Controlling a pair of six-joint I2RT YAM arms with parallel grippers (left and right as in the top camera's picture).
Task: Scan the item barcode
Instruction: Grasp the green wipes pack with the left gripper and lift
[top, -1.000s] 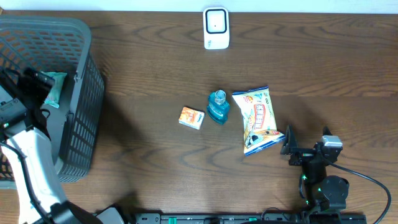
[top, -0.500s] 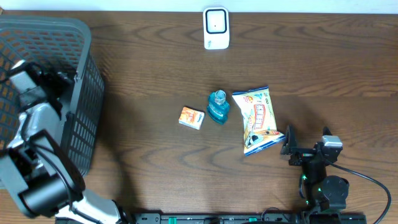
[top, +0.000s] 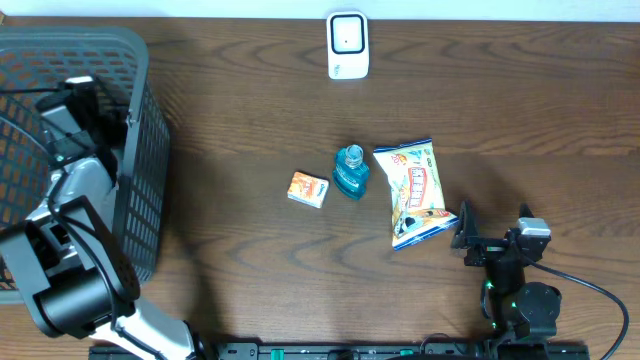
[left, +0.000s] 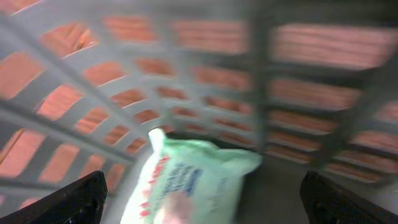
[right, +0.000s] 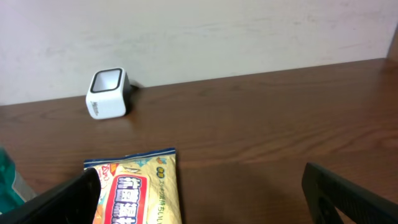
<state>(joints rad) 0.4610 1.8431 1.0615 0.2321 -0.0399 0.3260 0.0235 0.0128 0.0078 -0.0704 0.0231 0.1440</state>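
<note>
Green-and-white packet (left: 193, 186), soft and crinkled, lies inside the grey plastic basket (top: 140, 150) at the desk's (top: 250, 100) left edge. Only the left wrist view shows it, blurred against the lattice wall; from overhead the arm hides it. The left tool (top: 82, 92) reaches down inside the basket with its dark fingers (left: 68, 202) spread wide, gripping nothing. On the brown wood-grain desk, near the middle, sit a small orange box (top: 308, 188), a blue bottle (top: 351, 172) just beside it, and a glossy printed snack bag (top: 415, 192). The white, rounded scanner (top: 348, 45) stands at the far edge. The right tool (top: 492, 228) rests near the bag's lower corner, jaws wide and empty; its wrist view catches the scanner's dark window.
</note>
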